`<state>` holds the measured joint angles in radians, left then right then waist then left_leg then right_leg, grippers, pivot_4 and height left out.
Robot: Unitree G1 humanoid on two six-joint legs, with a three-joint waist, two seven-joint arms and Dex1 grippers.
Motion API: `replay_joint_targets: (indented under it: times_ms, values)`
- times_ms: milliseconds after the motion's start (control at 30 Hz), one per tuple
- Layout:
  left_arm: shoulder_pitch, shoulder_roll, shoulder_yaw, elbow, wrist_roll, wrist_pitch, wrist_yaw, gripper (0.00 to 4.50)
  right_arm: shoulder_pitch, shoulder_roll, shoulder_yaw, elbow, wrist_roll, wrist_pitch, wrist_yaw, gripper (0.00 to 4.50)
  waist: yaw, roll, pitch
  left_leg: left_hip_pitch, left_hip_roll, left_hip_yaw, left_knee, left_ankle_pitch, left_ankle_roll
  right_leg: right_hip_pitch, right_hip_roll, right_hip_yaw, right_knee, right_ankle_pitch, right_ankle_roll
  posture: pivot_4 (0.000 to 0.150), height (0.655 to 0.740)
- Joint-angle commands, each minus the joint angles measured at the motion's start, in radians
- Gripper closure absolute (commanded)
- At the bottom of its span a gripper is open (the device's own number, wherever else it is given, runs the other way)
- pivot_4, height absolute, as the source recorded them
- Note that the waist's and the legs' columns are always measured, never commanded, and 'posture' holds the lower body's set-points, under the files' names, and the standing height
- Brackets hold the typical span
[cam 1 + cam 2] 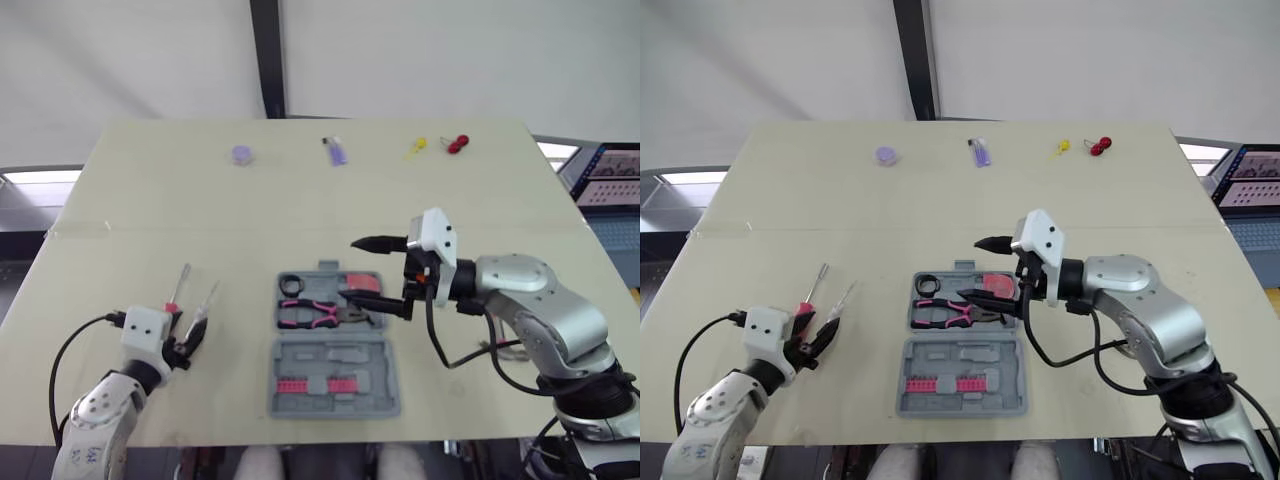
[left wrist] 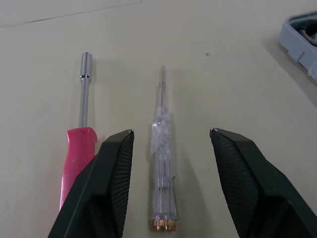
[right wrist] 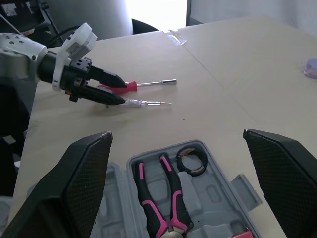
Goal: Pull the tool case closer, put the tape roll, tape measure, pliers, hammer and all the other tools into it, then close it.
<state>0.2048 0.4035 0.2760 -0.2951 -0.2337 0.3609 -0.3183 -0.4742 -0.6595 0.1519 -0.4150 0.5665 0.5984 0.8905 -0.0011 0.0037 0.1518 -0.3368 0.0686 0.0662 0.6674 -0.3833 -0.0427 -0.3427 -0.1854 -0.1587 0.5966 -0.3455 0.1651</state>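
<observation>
The open tool case (image 1: 380,395) on the bench (image 1: 300,200) holds pliers (image 1: 315,314) and tape roll (image 1: 292,285), right jaws wide open above it, left jaws partly open around a clear screwdriver (image 2: 163,163) by a pink tool (image 2: 79,148).

The pale table (image 1: 150,200) carries an open grey tool case (image 1: 375,400) near its front. A pink-handled driver (image 2: 79,148) and a clear screwdriver (image 2: 163,163) lie side by side left of the case. Along the far edge are a purple disc (image 1: 242,154), possibly a lighter (image 1: 336,151), a yellow bit (image 1: 416,148) and a red bit (image 1: 457,143).
</observation>
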Motion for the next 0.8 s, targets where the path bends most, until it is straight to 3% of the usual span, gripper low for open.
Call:
replay_joint_targets:
  times_ms: [33,800]
  values:
    - [-0.016,-0.008,-0.003,0.004,0.009,0.004,0.016,1.83,-0.017,0.0,-0.007,-0.075,0.037,0.027,0.018,0.0,-0.001,0.0,0.0,0.0,0.0,0.0,0.0,0.0,0.0,0.0,0.0,0.0,0.0,0.0,0.0,0.15,0.74]
    - [-0.077,-0.029,-0.044,0.11,0.041,0.033,0.05,1.83,-0.004,-0.02,-0.014,-0.096,0.028,0.061,0.029,0.0,-0.001,0.0,0.0,0.0,0.0,0.0,0.0,0.0,0.0,0.0,0.0,0.0,0.0,0.0,0.0,0.15,0.74]
